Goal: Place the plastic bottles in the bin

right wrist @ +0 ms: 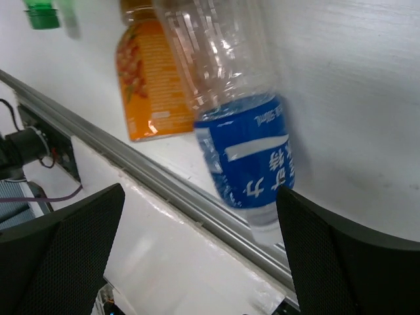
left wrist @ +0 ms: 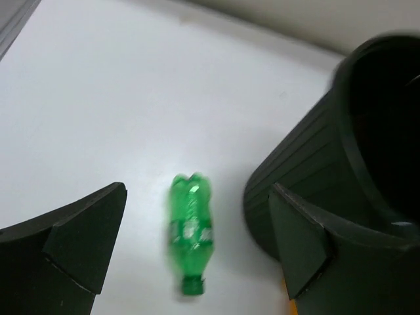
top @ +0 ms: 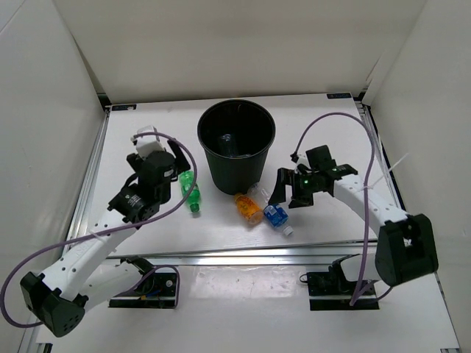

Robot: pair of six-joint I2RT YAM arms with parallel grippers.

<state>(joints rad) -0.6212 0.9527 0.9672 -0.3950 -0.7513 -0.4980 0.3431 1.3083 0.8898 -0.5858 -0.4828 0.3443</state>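
White table (top: pixel 147 125), matte, evenly lit. White panel walls (top: pixel 221 44) close it on three sides. Aluminium rail (top: pixel 243 254) along near edge; second rail (top: pixel 87 184) up left side. Shadows soft.

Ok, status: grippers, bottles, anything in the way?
Left gripper open over green bottle. Right gripper open over blue-label bottle. Both bottles lying outside bin. Orange bottle crowding the blue-label one.

One black bin (top: pixel 237 173). Three plastic bottles counted lying on the desk (top: pixel 213 237): one green bottle (top: pixel 191 192), one orange bottle (top: pixel 249 209), one clear blue-labelled bottle (top: pixel 277 217). Two grippers: left gripper (left wrist: pixel 197 191), right gripper (right wrist: pixel 200 192).
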